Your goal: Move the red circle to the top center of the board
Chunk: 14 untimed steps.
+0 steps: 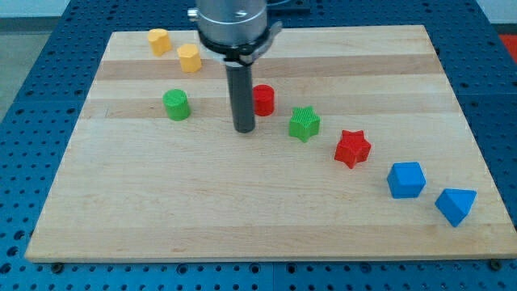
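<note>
Camera view: red circle [264, 99], squat upright cylinder

Red circle [265, 99] partly hidden on its left side behind the dark rod [242, 97]. Arm housing [232, 24] cut off by the view's top.

Blue perforated table [32, 121] around wooden board [242, 210]

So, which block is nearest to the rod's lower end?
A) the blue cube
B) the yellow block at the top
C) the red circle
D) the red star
C: my tip stands just to the view's left of the red circle, nearer to it than to any other block.
</note>
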Each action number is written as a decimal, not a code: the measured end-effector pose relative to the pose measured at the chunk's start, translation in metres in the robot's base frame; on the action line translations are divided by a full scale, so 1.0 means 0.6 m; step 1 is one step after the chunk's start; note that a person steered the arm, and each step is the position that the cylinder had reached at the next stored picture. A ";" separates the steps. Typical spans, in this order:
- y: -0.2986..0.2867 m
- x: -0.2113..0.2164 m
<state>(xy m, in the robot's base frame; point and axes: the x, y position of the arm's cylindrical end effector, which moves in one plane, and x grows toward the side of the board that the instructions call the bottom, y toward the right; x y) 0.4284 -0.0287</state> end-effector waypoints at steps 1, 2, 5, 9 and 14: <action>0.020 -0.002; 0.020 -0.025; 0.020 -0.117; 0.069 -0.164; 0.059 -0.280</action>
<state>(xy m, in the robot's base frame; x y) 0.2606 0.0068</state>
